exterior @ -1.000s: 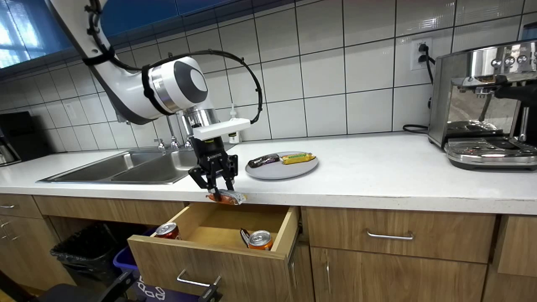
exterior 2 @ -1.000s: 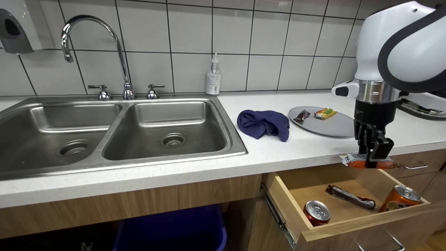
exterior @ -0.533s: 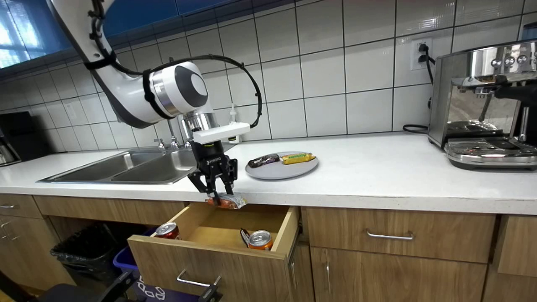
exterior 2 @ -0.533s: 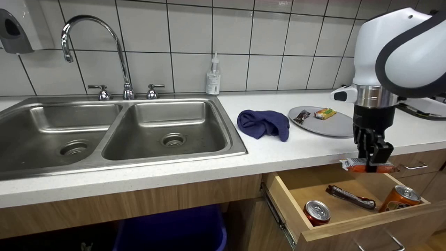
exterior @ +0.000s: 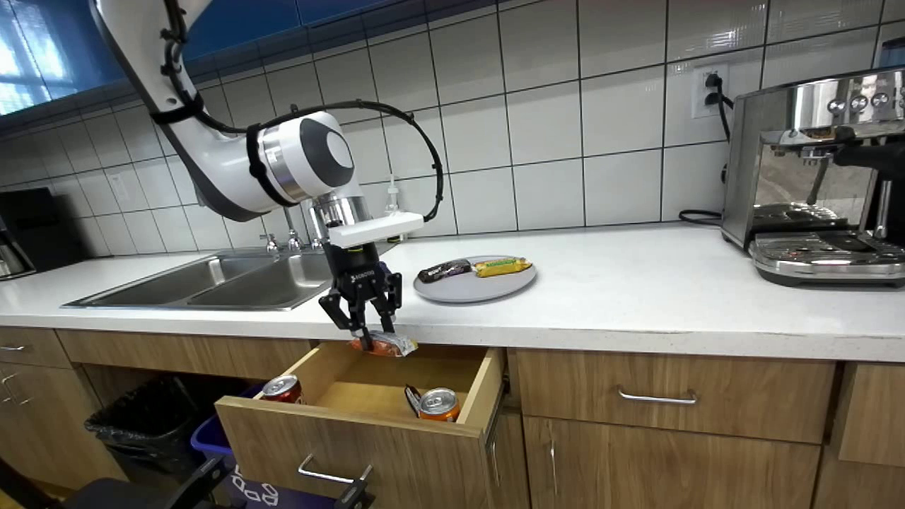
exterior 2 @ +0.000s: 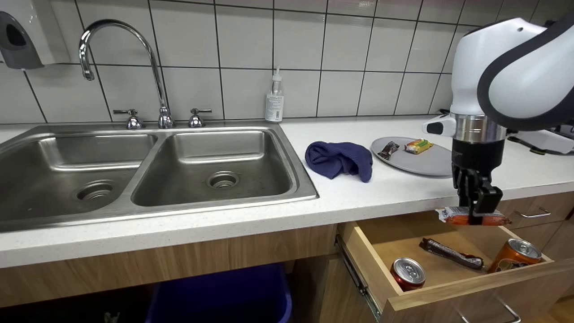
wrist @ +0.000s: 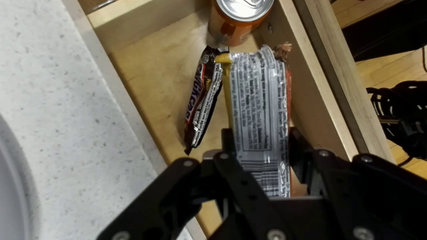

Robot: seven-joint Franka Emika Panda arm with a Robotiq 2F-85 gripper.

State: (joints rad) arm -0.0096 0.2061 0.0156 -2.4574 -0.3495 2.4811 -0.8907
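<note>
The claw [wrist: 261, 141] grips a wrapped candy bar [wrist: 257, 96], its two fingers parted only by the bar's width and pressed to the long sides. Both exterior views show the bar held in the air over a pulled-out drawer [exterior: 346, 445], near the front edge of the surface [exterior: 622, 283]. In the wrist view its back faces the camera: silvery grey, packed with rows of small dark print, with a framed panel in the middle and a barcode toward the claw. One long edge is yellow, the other orange-red; the far end is creased, with a ragged coppery bit at one corner. In an exterior view the bar [exterior 2: 495, 219] looks about level, orange-red below, with one end whitish and crinkled. In the drawer underneath rest a dark brown candy bar [wrist: 203, 100], an orange can [wrist: 233, 30] and a red can [exterior 2: 409, 276], the cans with their lids up. On the surface, a grey plate [exterior 2: 426, 165] carries a yellow wrapped bar [exterior: 502, 266] and a dark wrapped bar [exterior: 444, 271].
</note>
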